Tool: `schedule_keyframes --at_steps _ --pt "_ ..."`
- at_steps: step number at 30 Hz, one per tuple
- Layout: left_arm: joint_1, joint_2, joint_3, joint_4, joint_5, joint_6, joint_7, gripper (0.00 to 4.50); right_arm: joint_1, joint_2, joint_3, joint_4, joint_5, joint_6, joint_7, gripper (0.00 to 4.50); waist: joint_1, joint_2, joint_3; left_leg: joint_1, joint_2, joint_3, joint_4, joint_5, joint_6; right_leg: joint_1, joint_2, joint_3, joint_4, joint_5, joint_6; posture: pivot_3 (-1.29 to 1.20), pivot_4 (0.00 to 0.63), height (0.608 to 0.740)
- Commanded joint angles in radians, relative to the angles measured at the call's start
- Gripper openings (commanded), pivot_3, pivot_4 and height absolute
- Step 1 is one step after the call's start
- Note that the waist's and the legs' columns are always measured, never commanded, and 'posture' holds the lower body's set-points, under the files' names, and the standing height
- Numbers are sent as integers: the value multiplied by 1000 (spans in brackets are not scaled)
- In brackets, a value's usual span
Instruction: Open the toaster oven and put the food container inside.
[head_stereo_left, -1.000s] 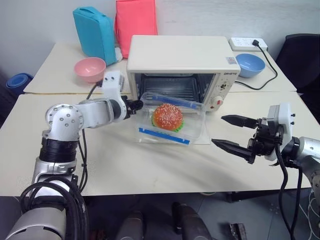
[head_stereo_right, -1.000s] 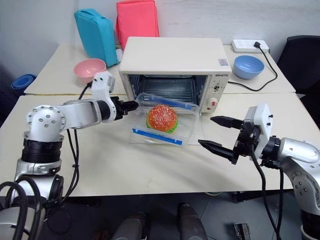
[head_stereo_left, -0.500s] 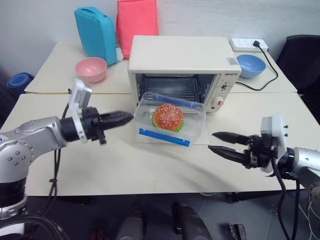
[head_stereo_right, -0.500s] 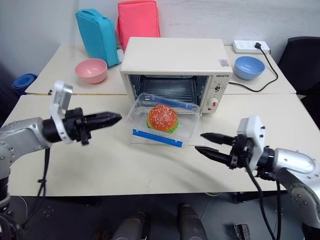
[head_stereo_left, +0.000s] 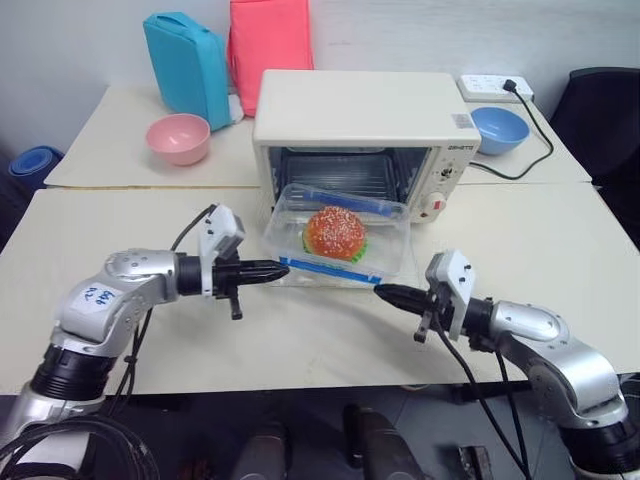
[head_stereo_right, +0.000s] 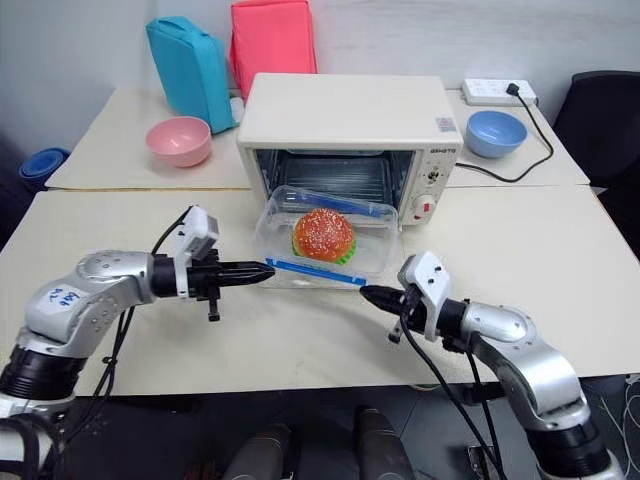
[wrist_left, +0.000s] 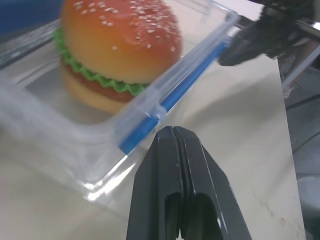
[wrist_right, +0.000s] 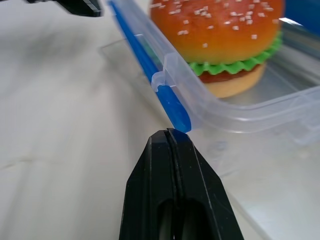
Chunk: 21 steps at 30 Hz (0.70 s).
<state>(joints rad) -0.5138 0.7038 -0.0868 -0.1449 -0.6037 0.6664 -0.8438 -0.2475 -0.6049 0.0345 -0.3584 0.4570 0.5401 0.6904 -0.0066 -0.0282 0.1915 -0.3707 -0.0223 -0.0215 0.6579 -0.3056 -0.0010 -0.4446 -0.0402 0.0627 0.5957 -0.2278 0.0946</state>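
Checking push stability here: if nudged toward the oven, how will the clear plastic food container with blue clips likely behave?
The clear plastic food container is flat-bottomed and low, so it probably slides rather than tips. Thin walls may flex. The toy hamburger sits loose inside and may shift.

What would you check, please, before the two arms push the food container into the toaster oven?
1. Toaster oven door open, cavity free: ok.
2. Food container resting on the lowered door, before the cavity: ok.
3. Left gripper jaws shut, at the container's near-left corner: ok.
4. Right gripper jaws shut, at the near-right corner: ok.
5. Tips touching the blue clip: cannot tell.
6. Container lid latched: cannot tell.
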Motion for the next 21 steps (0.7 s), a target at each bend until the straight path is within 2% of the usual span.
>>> schedule_keyframes --at_steps 1,3,5,11,13,17,21 --pt "-59 -75 4 55 69 -47 69 0 -73 33 -2 63 -51 -62 -25 14 2 0 0 0 0 0 1 0 0 0 0 0 1 0 0 0 150 740" --pt "-121 -142 -3 149 171 -112 174 0 -146 80 0 155 -100 -104 -72 14 3 0 0 0 0 0 1 0 0 0 0 0 2 0 0 0 150 740" --pt "-183 -198 19 226 217 -143 248 0 -224 133 1 256 -139 -145 -110 14 1 0 0 0 -1 0 3 0 0 0 0 0 3 1 1 0 150 740" --pt "-284 -287 52 356 277 -214 309 0 -383 233 14 494 -220 -262 -136 14 -11 0 0 -1 0 0 3 0 -1 -2 1 0 8 1 1 0 150 740" --pt "-297 -298 65 359 271 -205 303 0 -404 243 10 518 -223 -276 -122 14 -18 0 0 -1 0 0 3 0 -1 -2 0 0 7 1 1 0 150 740" --pt "-248 -248 117 222 170 -108 204 0 -362 213 -17 416 -174 -236 -63 14 -25 0 0 -2 0 0 3 0 -1 -2 0 0 7 1 1 0 150 740" --pt "-159 -116 246 29 -30 74 89 0 -227 122 -76 192 -60 -110 16 14 -24 0 0 -3 2 -1 0 -1 -1 -4 0 0 7 1 1 0 150 740"
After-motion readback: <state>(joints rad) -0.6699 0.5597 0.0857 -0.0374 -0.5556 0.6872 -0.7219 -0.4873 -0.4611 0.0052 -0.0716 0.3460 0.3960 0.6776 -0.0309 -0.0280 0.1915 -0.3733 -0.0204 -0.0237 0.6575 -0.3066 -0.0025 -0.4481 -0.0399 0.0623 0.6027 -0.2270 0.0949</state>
